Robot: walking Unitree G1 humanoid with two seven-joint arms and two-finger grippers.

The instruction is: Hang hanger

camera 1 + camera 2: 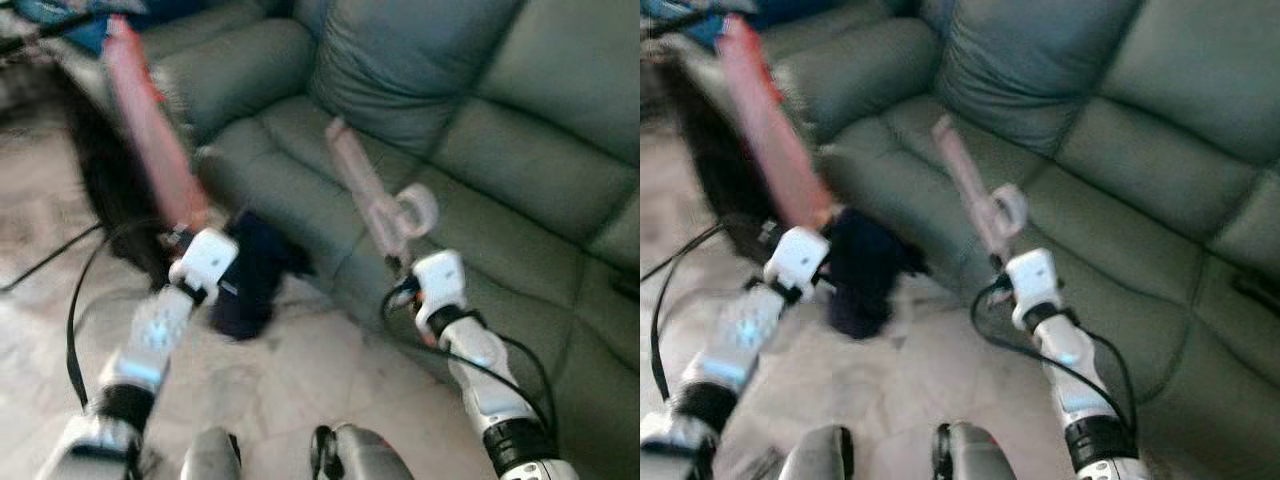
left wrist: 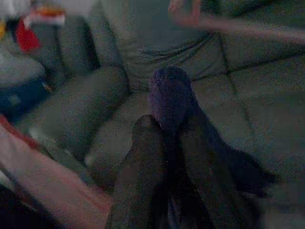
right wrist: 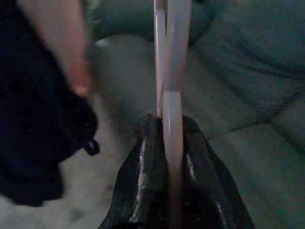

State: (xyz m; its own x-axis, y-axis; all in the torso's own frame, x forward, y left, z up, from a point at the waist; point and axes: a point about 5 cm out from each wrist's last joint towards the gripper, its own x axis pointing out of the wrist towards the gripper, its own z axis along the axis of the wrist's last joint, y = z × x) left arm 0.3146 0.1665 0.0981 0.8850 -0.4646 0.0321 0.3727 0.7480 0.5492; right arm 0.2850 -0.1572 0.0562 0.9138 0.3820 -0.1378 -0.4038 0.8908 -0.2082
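Observation:
A pale pink hanger point(image 1: 372, 198) sticks up and away from my right gripper point(image 1: 398, 264), which is shut on its lower end; its hook loop point(image 1: 416, 210) curls beside the fingers. In the right wrist view the hanger's bar point(image 3: 171, 109) runs straight between the two black fingers point(image 3: 138, 162). My left gripper point(image 1: 238, 252) is shut on a dark navy cloth point(image 1: 248, 280) that droops toward the floor in front of the sofa. The left wrist view has that cloth point(image 2: 170, 98) bunched between the fingers point(image 2: 143, 157). Everything is motion-blurred.
A grey-green leather sofa point(image 1: 500, 130) spans the view ahead, with a cushion point(image 1: 400, 60) at its back. A blurred long pink-red shape point(image 1: 150, 130) and a dark mass point(image 1: 110, 190) stand at the left; I cannot tell what they are. Black cable point(image 1: 72, 330) crosses the pale tiled floor point(image 1: 300, 390).

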